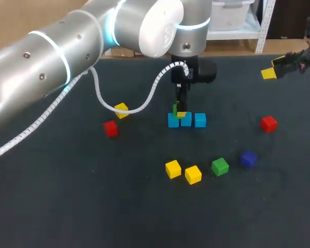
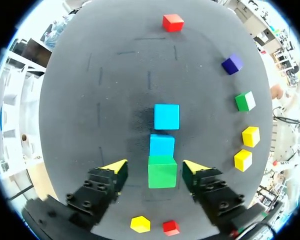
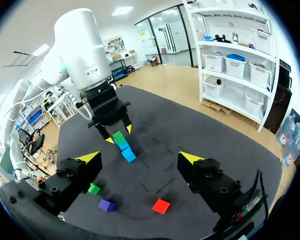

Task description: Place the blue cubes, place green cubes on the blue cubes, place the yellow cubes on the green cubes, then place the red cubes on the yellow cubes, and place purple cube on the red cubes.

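I see the blue cubes [image 1: 200,120] in a row with one green cube [image 2: 162,171] stacked on them. My left gripper [image 2: 155,167] stands wide around it, and my right gripper [image 3: 140,158] is wide and empty. The loose green cube [image 1: 220,166], yellow cubes [image 1: 173,169], red cubes [image 1: 268,123] and purple cube [image 1: 248,158] are not yet stacked.

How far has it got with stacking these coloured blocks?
It is at an early stage. Done: the small blue cubes sit in a row, and one green cube rests on that row. In hand: the left pincer stands open around that green cube. Left: the second green cube, yellow cubes, red cubes and purple cube lie loose on the dark table.
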### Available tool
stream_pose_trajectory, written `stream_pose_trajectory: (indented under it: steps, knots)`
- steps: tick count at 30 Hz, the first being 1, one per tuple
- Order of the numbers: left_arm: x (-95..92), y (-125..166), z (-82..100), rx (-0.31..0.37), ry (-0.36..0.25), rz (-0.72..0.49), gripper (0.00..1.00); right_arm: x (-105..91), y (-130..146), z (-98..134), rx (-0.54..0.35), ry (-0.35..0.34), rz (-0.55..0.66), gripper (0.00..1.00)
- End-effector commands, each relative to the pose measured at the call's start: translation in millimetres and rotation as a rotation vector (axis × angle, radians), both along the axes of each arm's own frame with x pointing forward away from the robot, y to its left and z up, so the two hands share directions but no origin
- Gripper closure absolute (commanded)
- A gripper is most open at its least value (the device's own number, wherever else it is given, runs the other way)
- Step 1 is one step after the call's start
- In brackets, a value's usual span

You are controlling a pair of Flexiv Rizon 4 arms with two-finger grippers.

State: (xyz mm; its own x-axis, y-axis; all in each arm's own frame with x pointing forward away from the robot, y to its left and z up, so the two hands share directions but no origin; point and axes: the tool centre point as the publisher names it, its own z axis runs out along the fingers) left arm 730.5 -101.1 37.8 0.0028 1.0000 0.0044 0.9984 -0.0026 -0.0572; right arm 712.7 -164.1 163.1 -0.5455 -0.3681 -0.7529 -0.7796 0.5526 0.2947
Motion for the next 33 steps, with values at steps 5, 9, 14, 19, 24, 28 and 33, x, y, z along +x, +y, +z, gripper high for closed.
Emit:
stream_pose_trajectory:
  steps: [5, 9, 14, 19, 24, 28, 33]
  knots:
    - [-14.4, 14.0, 46.2, -0.062, 0.029, 0.019, 0.00, 0.0, 0.0, -0.5, 0.002, -0.002, 0.001, 0.00]
    - [-21.5, 21.8, 65.8, -0.106, 0.014, 0.057, 0.00, 0.0, 0.0, -0.5, 0.002, -0.002, 0.001, 0.00]
    - [-22.8, 39.7, 86.6, -0.157, -0.031, 0.148, 0.00, 0.0, 0.0, -0.5, 0.002, -0.002, 0.001, 0.00]
    - [-20.2, 62.5, 107.3, -0.222, -0.094, 0.267, 0.00, 0.0, 0.0, -0.5, 0.002, -0.002, 0.001, 0.00]
    - [-21.6, 86.5, 122.5, -0.281, -0.177, 0.390, 0.00, 0.0, 0.0, -0.5, 0.002, -0.002, 0.001, 0.00]
    - [-28.9, 101.0, 131.7, -0.336, -0.213, 0.472, 0.00, 0.0, 0.0, -0.5, 0.002, -0.002, 0.001, 0.00]
    - [-37.4, 125.6, 138.9, -0.400, -0.291, 0.602, 0.00, 0.0, 0.0, -0.5, 0.002, -0.002, 0.001, 0.00]
